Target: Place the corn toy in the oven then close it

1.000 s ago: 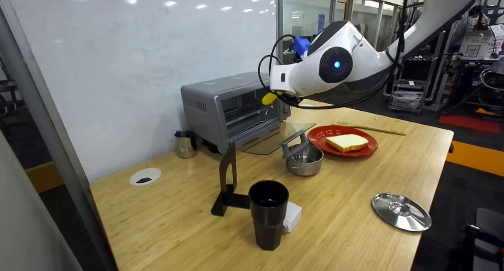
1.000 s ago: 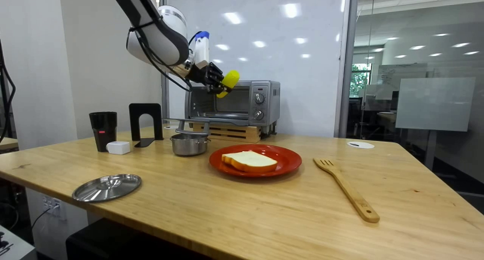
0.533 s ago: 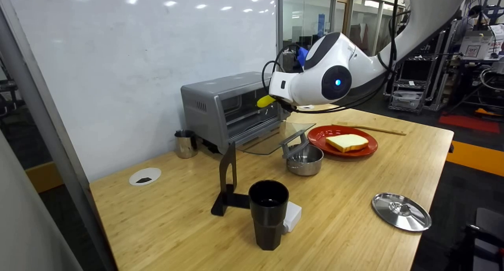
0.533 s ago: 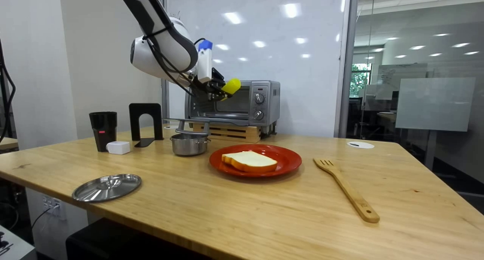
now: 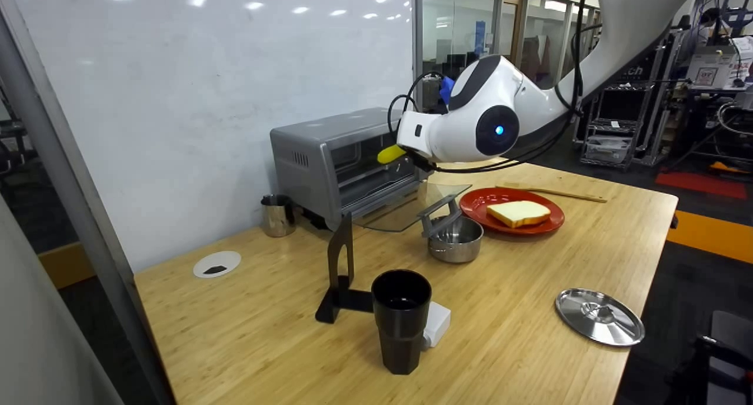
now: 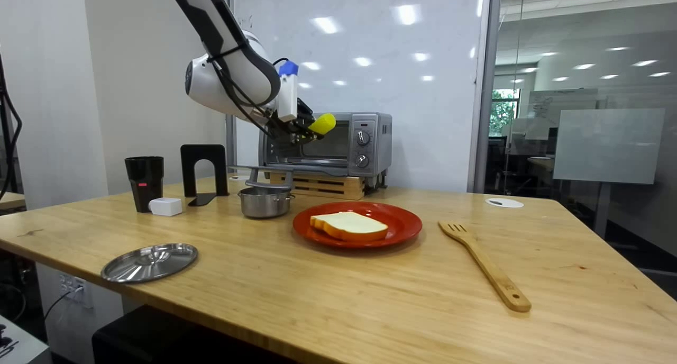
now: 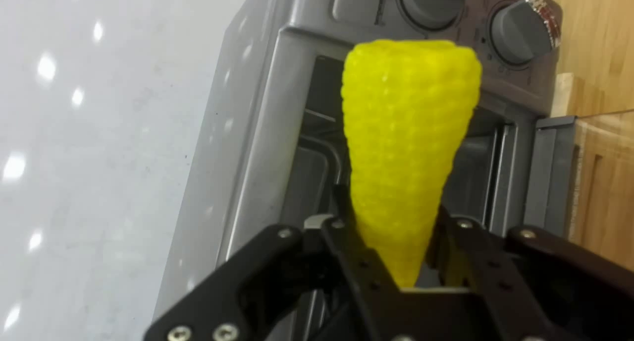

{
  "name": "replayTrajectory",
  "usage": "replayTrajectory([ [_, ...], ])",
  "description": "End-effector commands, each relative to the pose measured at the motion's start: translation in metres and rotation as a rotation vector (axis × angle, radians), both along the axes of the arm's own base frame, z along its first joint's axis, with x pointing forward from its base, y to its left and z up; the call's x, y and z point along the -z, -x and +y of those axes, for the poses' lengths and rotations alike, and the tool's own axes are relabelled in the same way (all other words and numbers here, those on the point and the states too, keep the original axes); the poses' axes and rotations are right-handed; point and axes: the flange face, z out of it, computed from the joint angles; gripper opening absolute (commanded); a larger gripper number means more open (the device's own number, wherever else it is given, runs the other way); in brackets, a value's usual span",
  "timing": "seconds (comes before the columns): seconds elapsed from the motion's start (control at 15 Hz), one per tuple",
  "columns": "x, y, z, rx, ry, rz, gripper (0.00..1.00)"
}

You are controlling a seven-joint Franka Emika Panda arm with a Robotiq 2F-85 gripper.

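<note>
Nearest in an exterior view, a wooden fork point(image 6: 489, 267) and a steel lid point(image 6: 137, 267) lay flat on the table point(image 6: 317, 290), well apart, the fork's tines turned away from the camera. Behind them, and between, was a red plate point(image 6: 407, 230) with the bread point(image 6: 349, 225) flat on it. Farther back stood a steel pot point(image 6: 264, 205), near the plate. A black cup point(image 6: 145, 181) stood upright with a white block point(image 6: 165, 207) just beside it and a black stand point(image 6: 203, 152) near both.

Past these, the gripper point(image 7: 391, 214) hung in the air, its fingers point(image 7: 355, 261) pinching the corn point(image 7: 408, 147) from either side of the narrow end; the thick end jutted out beyond the fingertips. In both exterior views the corn was outside the oven point(image 6: 370, 149), in front of its mouth and higher than the lowered glass door point(image 5: 406, 211). The door's handle point(image 5: 441, 208) hung at the pot's rim; I could not tell whether the two touched.

The oven sat on wooden slats point(image 6: 351, 187). A metal tumbler point(image 5: 276, 216) stood just beside it, and the whiteboard point(image 5: 206, 99) rose behind.
</note>
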Motion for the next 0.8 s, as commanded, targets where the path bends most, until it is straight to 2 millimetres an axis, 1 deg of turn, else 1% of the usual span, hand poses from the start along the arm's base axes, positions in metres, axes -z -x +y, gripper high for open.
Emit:
replayTrajectory([
  [0.0,0.006,-0.019,-0.006,-0.007,0.008,-0.027,0.09],
  [0.4,0.016,-0.034,-0.015,-0.006,0.012,-0.028,0.09],
  [0.73,0.018,-0.043,-0.012,-0.011,0.001,-0.035,0.09],
])
